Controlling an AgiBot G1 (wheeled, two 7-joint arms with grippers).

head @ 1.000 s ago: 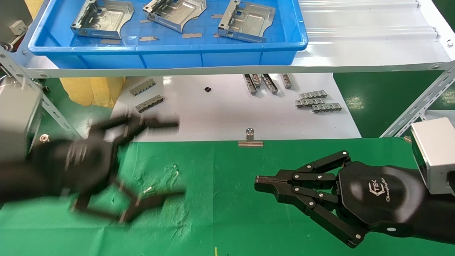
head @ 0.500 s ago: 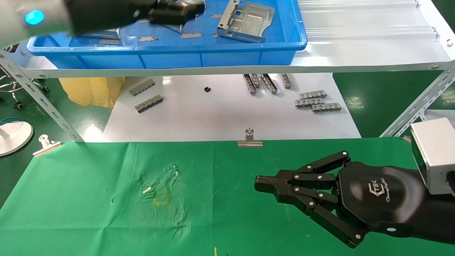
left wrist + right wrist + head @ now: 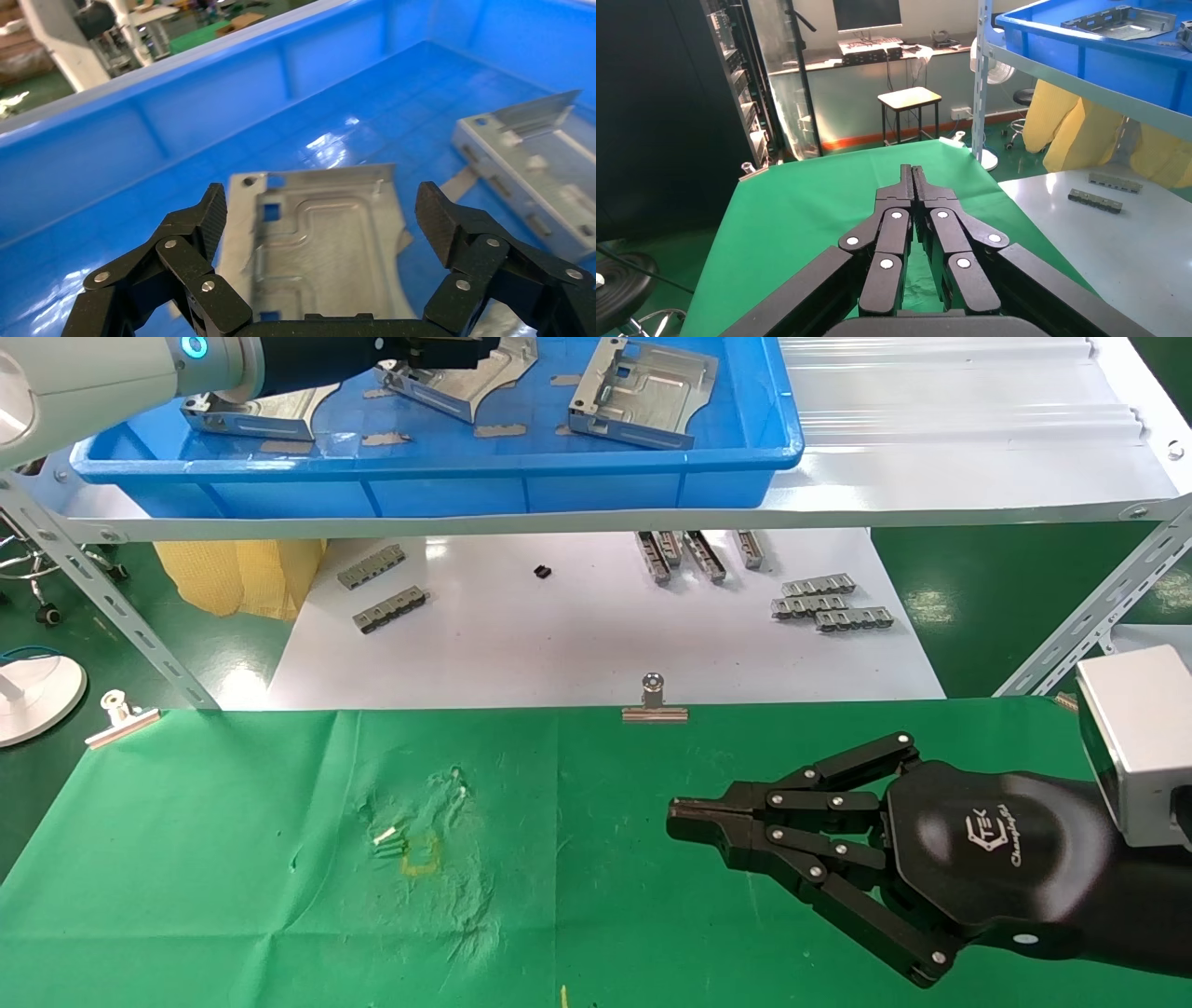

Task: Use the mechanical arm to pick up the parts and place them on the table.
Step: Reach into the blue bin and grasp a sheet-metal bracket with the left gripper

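The left gripper [image 3: 320, 210] is held spread wide inside the blue tray [image 3: 559, 486] on the far shelf, its fingers [image 3: 211, 210] straddling the middle part [image 3: 320, 246], which lies flat on the tray floor between two other parts, one to the left [image 3: 251, 416] and one to the right [image 3: 643, 393]. For a sound grasp, the claw should be lowered until both fingertips pass the folded rims, then closed squarely across the plate (a skewed bite would likely let thin sheet metal pivot). The lift should clear the tray wall before the part is carried to the green table [image 3: 233, 896]. The right gripper [image 3: 684, 822] rests over the near right of the table, pressed together and empty. Compared with a second ago, the left arm has been moved from over the table across into the tray.
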